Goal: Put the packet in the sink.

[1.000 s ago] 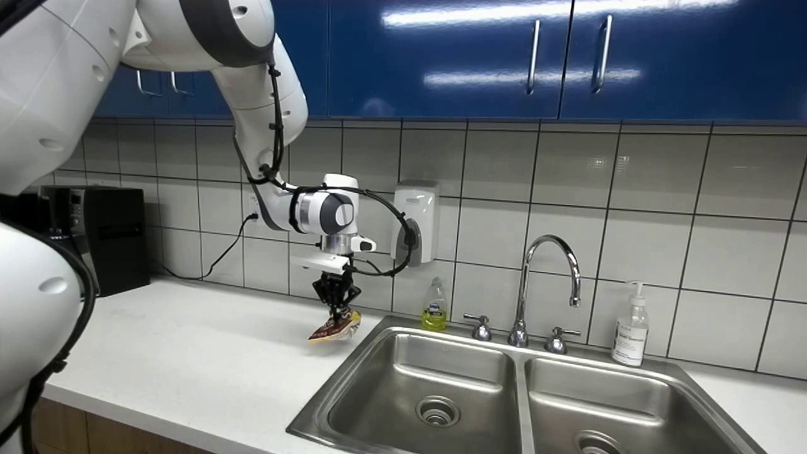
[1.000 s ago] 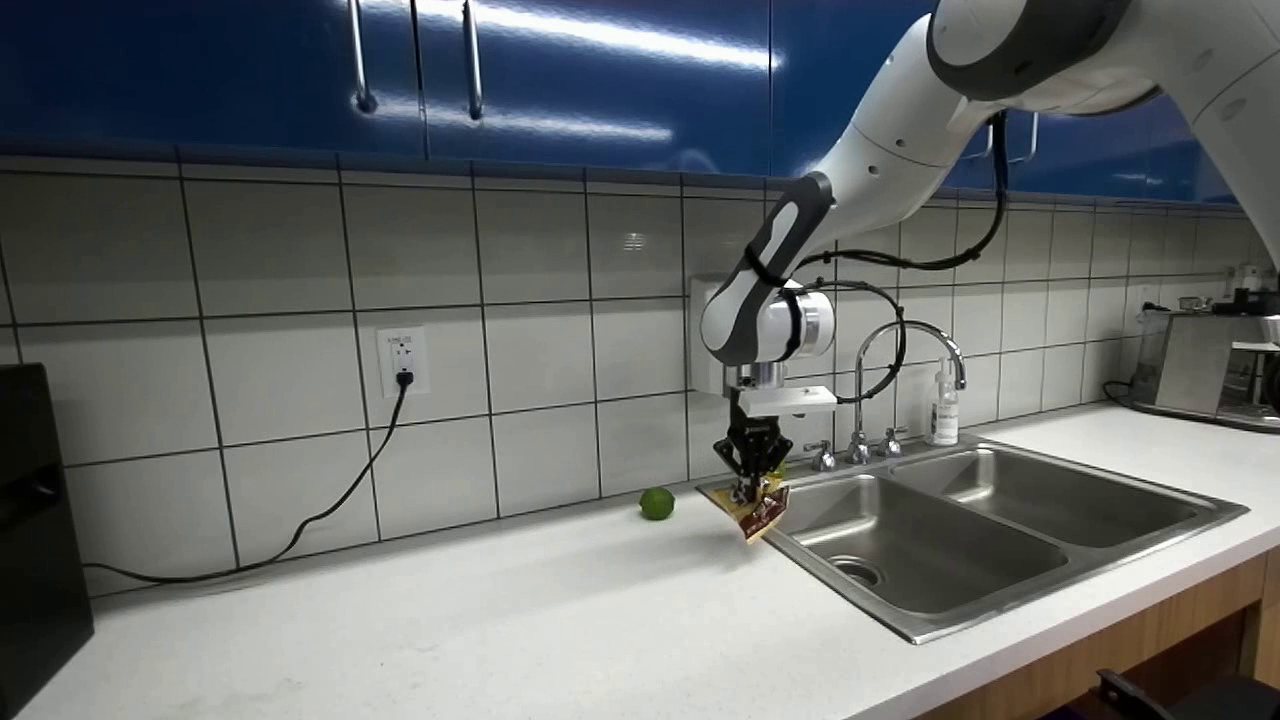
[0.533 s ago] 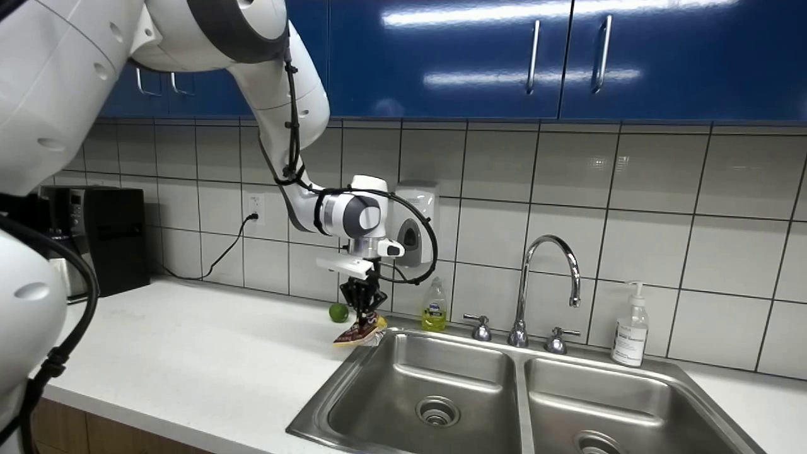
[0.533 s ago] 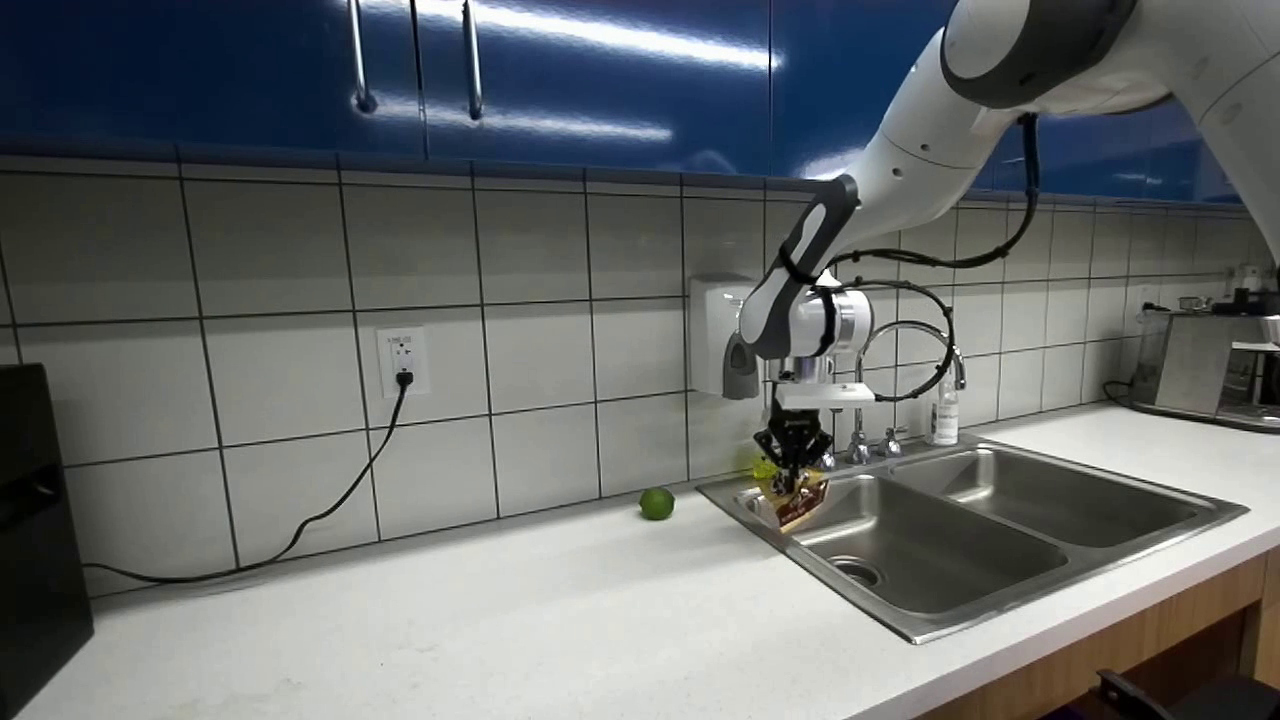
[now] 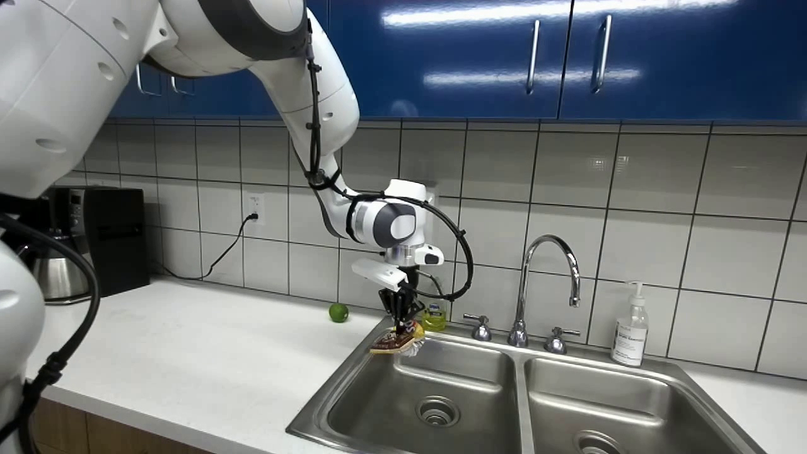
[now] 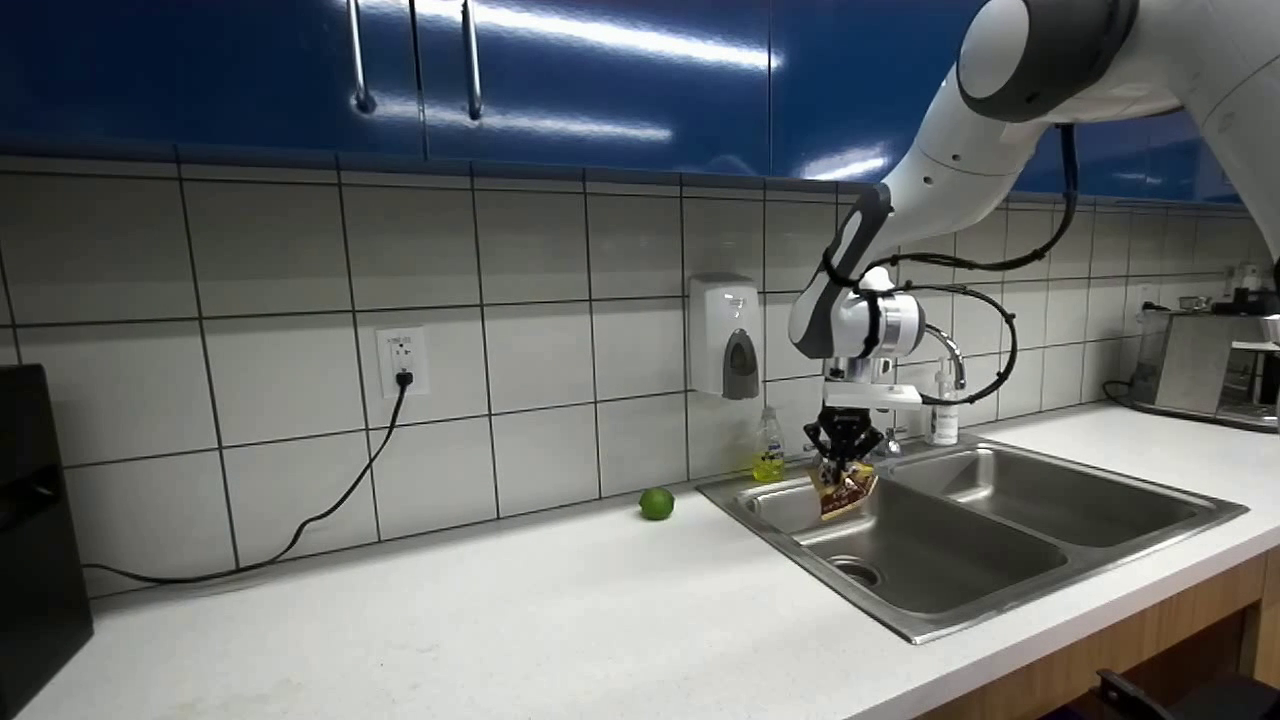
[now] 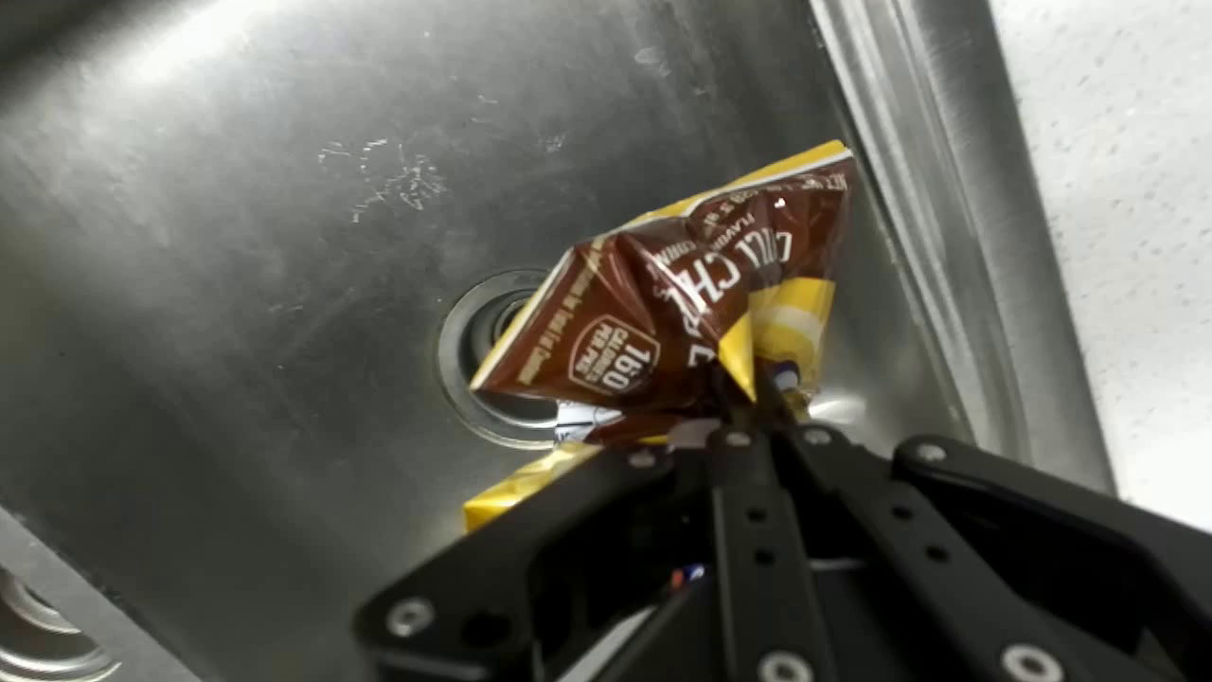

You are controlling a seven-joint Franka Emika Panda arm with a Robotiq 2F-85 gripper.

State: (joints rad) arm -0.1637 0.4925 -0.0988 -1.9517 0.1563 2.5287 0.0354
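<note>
Packet of crinkled brown-and-yellow plastic (image 7: 615, 294) hung tilted over one basin (image 7: 284, 284) of the stainless-steel double sink (image 5: 345, 378), grasped tightly by the black jointed gripper (image 7: 754, 403). From where I stood, a round green lime (image 6: 657, 503) sat on the white countertop (image 6: 450, 600) near that same basin.

Blue cabinets (image 5: 454, 50) have long glare streaks (image 5: 504, 12) in both exterior views; counter (image 6: 480, 620) is bright, upper tiles (image 6: 410, 240) dimmer. Wrist view's sharp enough (some packet (image 7: 653, 294) lettering is readable); the sink (image 7: 237, 275) has a washed-out hot spot (image 7: 189, 43) top left, beside a dark blurry corner.
</note>
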